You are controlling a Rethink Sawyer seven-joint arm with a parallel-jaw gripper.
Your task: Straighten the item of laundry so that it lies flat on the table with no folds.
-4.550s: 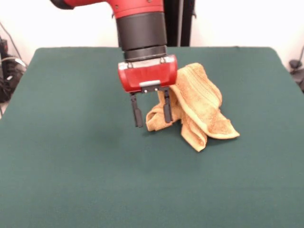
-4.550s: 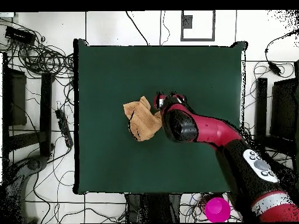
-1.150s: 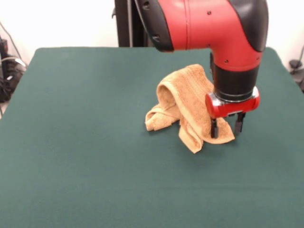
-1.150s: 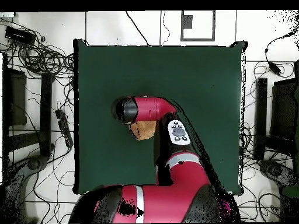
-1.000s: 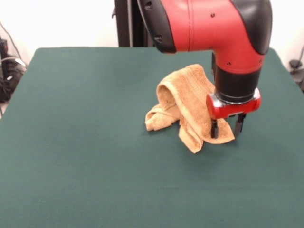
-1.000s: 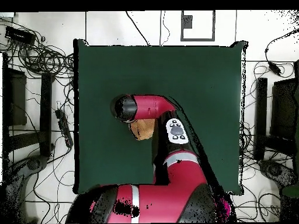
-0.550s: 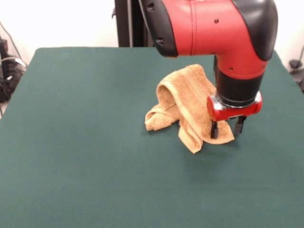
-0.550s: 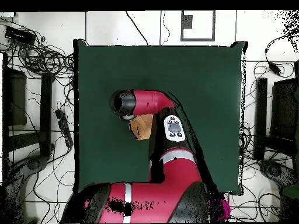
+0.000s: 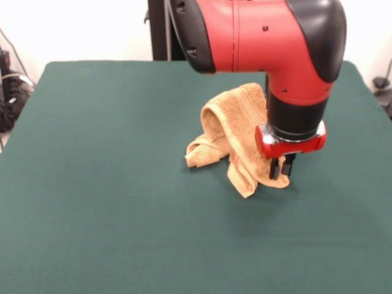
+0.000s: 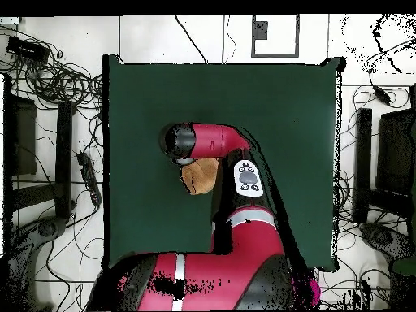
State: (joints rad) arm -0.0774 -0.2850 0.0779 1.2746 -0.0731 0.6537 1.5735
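Observation:
The golden-tan towel [image 9: 236, 131] lies crumpled in a bunched heap on the green table [image 9: 110, 196], right of centre in the front view, with one folded flap hanging toward the front. My gripper [image 9: 282, 169] stands upright over that flap's right corner, its fingers drawn together on the cloth. In the overhead view the towel [image 10: 201, 175] shows partly under my arm, on the table [image 10: 284, 114], and the wrist hides the gripper itself.
My red arm [image 9: 257, 37] reaches in from the top and covers the towel's far right side. Cables and equipment [image 10: 49, 89] lie on the floor around the table. The black pedestal column [image 9: 162, 30] stands behind the table's far edge.
The gripper's fingers, spread apart over the towel's right corner before, have come together on it. The gripper has shifted slightly left and the corner has drawn in with it.

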